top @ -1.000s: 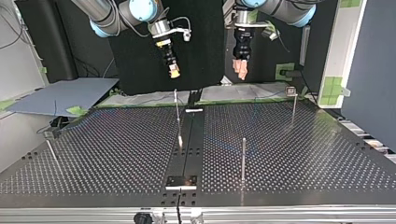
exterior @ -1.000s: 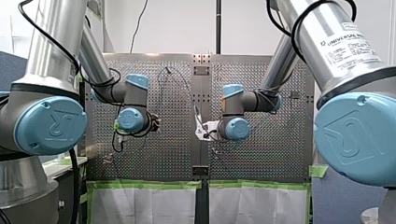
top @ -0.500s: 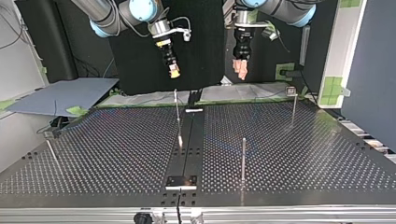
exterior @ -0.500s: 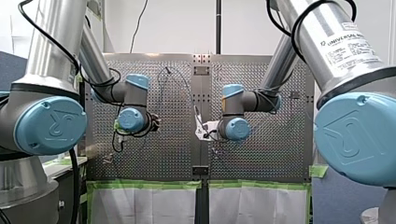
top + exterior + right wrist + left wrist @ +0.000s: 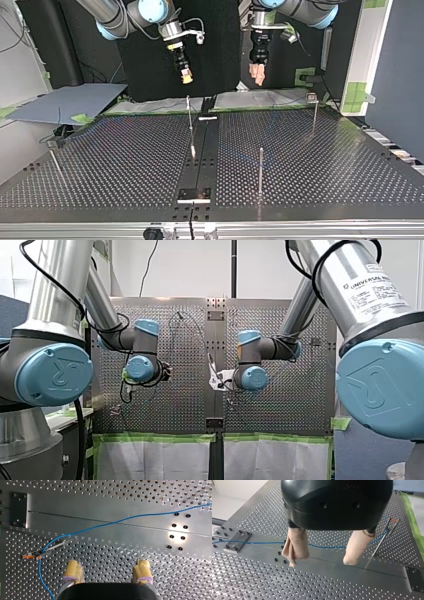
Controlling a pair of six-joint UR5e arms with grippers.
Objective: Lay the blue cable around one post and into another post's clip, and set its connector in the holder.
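Left hand (image 5: 321,562) spread wide above desk (image 5: 249,580), holding nothing, right hand (image 5: 107,565) equally wide, empty, blue cable (image 5: 112,523) flat across desk, ends cut off, connector (image 5: 32,555) tiny, indistinct.

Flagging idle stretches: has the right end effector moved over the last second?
No. In the top view, my right end effector stays at the same spot above the middle post.

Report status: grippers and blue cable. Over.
Left gripper open, empty, above the table. Right gripper open, empty. Blue cable lies across the table, ungripped. Nothing seen blocking it.
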